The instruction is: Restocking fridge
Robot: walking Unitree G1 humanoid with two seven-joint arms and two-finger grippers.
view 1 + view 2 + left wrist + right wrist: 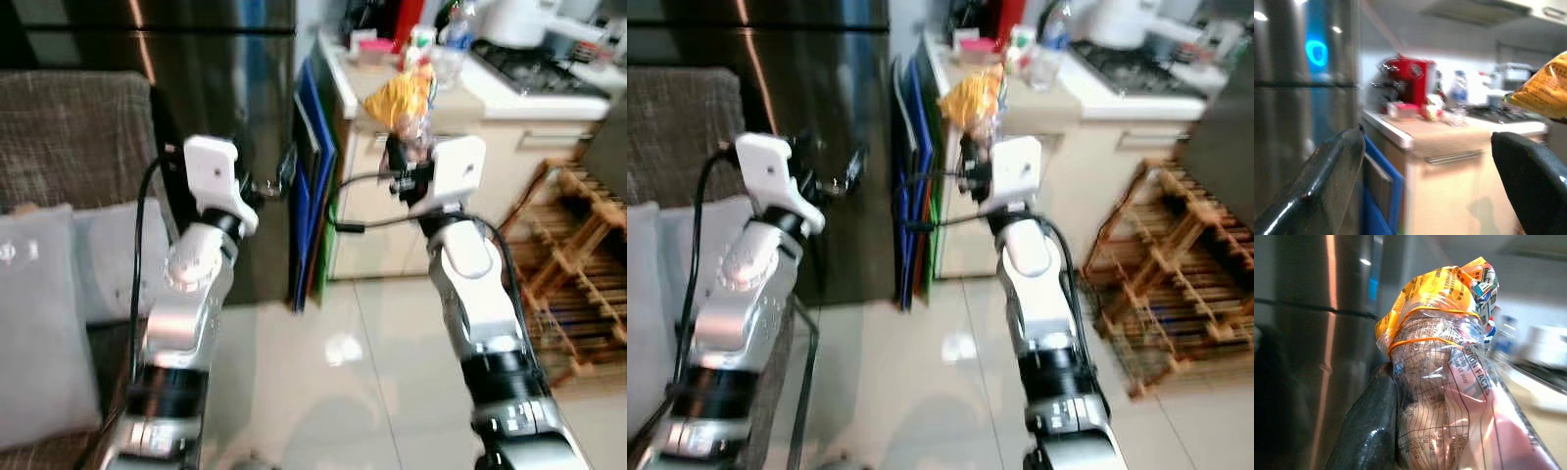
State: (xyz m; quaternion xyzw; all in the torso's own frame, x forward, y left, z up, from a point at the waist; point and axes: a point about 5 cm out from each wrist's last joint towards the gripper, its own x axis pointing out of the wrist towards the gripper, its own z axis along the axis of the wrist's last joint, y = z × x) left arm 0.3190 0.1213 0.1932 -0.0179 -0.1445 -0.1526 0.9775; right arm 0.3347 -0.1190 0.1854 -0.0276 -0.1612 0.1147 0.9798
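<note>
**Bag in hand, fridge shut**

Both silver arms run up from the bottom of the frame, left one lower left, right one lower right, over shiny pale floor.

Far left is a sofa with a grey cushion. Next over, the left gripper sits left of centre, just in front of the dark steel fridge that takes up the upper left. Its fingers are spread wide with nothing between them. Fridge door looks closed, and the wrist view catches a blue light glowing on it.

Squeezed between fridge and counter are some blue boards standing on edge.

Right of centre, the right gripper is clamped on a bag, yellow on top, clear plastic lower down with rubber bands round it. Wrist view shows a black finger pressed right against the plastic. It's held up in front of the counter edge, well right of the fridge.

Upper right of the frame: bottle, red machine, stove. A wooden rack stands on the floor at the right edge.
</note>
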